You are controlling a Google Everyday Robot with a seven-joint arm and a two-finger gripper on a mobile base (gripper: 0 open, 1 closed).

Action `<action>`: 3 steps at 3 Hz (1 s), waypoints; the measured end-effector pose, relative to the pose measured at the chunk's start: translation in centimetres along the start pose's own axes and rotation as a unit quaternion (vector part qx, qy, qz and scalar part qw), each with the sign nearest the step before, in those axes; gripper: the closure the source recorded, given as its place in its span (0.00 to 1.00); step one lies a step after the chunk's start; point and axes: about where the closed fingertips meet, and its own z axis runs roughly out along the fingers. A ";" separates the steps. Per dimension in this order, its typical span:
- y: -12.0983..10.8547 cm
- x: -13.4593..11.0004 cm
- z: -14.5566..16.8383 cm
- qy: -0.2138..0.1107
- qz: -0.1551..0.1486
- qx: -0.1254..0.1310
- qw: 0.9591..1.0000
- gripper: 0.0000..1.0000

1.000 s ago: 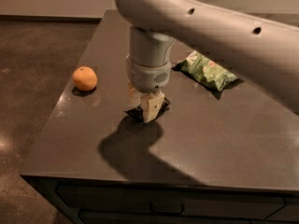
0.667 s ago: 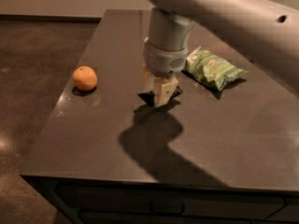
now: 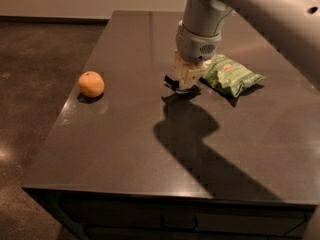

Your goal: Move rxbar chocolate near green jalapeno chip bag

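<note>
Just above the middle of the frame, the pincer [image 3: 187,80] points straight down from a thick pale arm [image 3: 260,6] that enters from the upper right corner. Its cream fingers [image 3: 191,73] are starting to open on the rxbar chocolate [image 3: 171,81], whose black wrapper juts out to the left of them at a tilt. A dark shadow lies on the counter [image 3: 125,149] right under the bar, so the bar seems to hang a little above the surface, though the view does not settle whether its low end touches. The green jalapeno chip bag [image 3: 231,74] lies flat on the counter just to the right of the pincer, near the bar but not touching it. An orange [image 3: 91,83] sits well apart at the left of the frame, close to the counter's left edge.
</note>
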 end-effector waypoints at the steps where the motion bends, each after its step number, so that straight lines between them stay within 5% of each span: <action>1: -1.0 2.1 0.5 0.012 0.027 0.006 1.000 0.65; 3: -1.2 5.0 1.5 0.041 0.069 0.005 0.997 0.18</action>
